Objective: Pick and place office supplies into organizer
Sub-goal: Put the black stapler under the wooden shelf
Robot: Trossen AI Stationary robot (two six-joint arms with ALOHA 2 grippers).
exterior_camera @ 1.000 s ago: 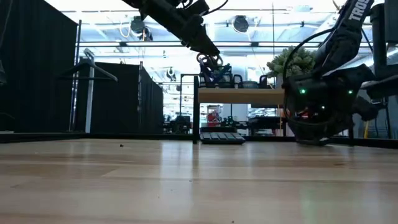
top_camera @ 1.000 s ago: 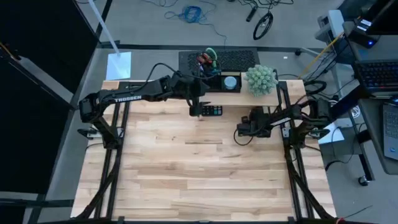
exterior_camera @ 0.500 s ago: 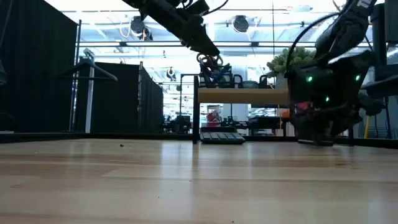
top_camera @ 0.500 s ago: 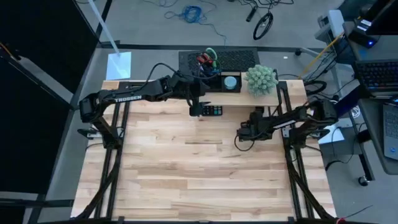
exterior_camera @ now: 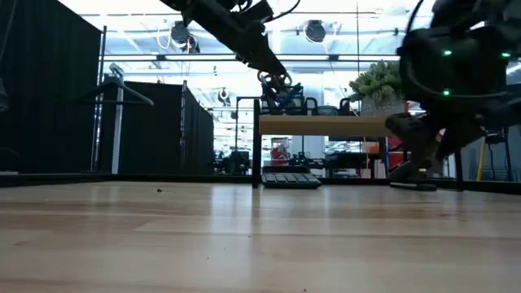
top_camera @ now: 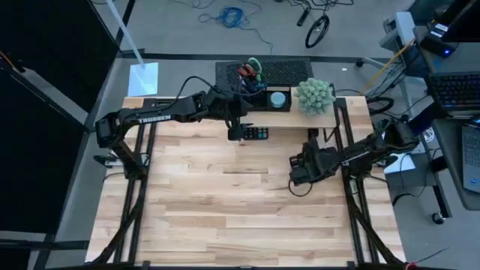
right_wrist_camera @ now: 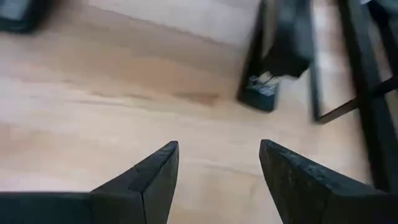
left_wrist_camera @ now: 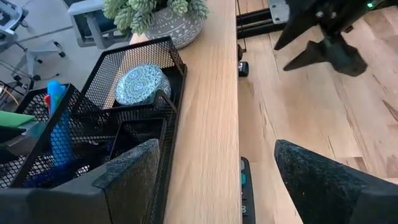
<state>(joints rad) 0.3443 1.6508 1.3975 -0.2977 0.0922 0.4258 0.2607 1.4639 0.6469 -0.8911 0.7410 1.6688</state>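
The black mesh organizer (left_wrist_camera: 134, 59) stands on a wooden shelf riser (top_camera: 277, 112) at the table's far edge. It holds a round blue-grey disc (left_wrist_camera: 140, 84), a blue pen (left_wrist_camera: 59, 124) and scissors with red and green handles (top_camera: 251, 71). My left gripper (left_wrist_camera: 214, 149) hangs open just beside the organizer's near side, above the riser's edge, with nothing between its fingers; in the low view the left gripper (exterior_camera: 277, 81) is above the riser's top. My right gripper (right_wrist_camera: 217, 149) is open over bare table at the right (top_camera: 296, 172), holding nothing.
A black calculator (top_camera: 255, 133) lies on the table below the riser's near edge, under my left gripper. A fuzzy green plant ball (top_camera: 313, 96) in a pot sits on the riser, right of the organizer. Bare wood stretches across the table's middle and near half.
My right gripper has risen off the table and moved toward the near edge, its fingers still open. My left gripper has stayed by the organizer.
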